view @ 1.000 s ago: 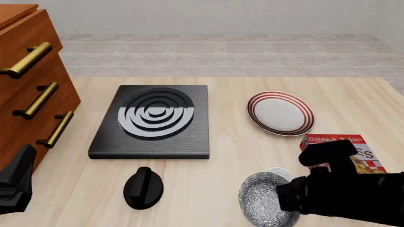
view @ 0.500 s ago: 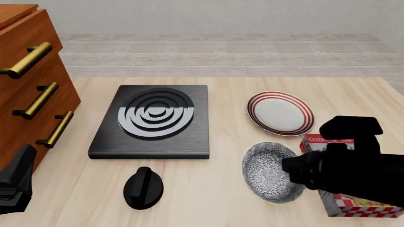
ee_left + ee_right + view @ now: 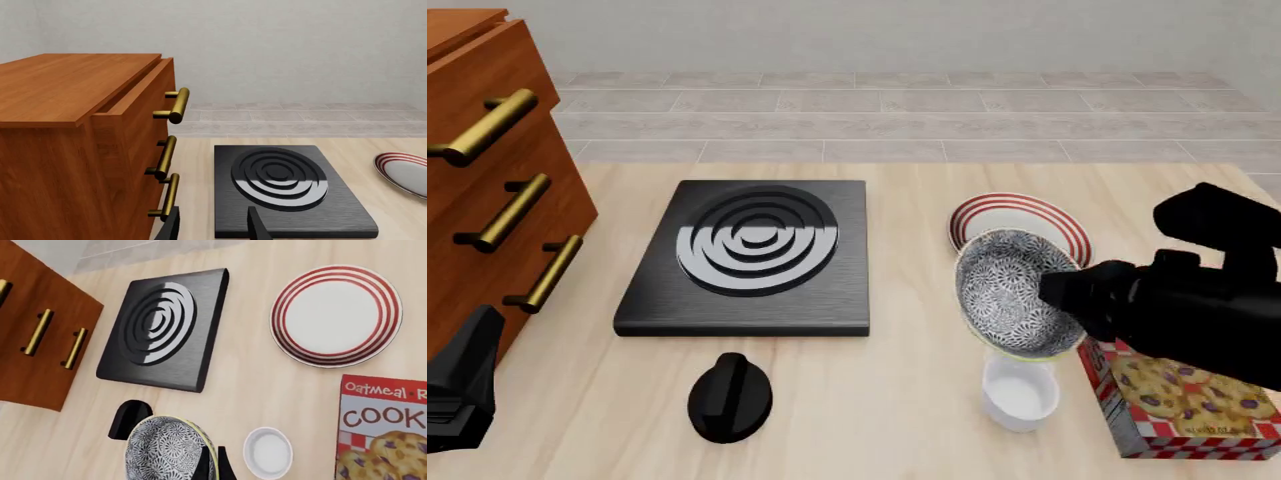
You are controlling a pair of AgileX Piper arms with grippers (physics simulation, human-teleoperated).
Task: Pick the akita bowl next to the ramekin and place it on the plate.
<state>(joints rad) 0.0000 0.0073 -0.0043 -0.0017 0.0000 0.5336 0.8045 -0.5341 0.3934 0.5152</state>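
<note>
Gripping the akita bowl [image 3: 1017, 293], right tool [image 3: 212, 466] (wrist shows ramekin [image 3: 267, 452]).

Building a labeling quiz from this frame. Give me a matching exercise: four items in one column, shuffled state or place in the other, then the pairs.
Items
1. akita bowl
2. ramekin
3. plate
4. left tool

States
A. on the table beside the cookie box, holding nothing
B. lifted off the table, clamped by the right tool
C. open, grasping nothing
D. bare, beyond the lifted item

Pairs: 1-B, 2-A, 3-D, 4-C
</note>
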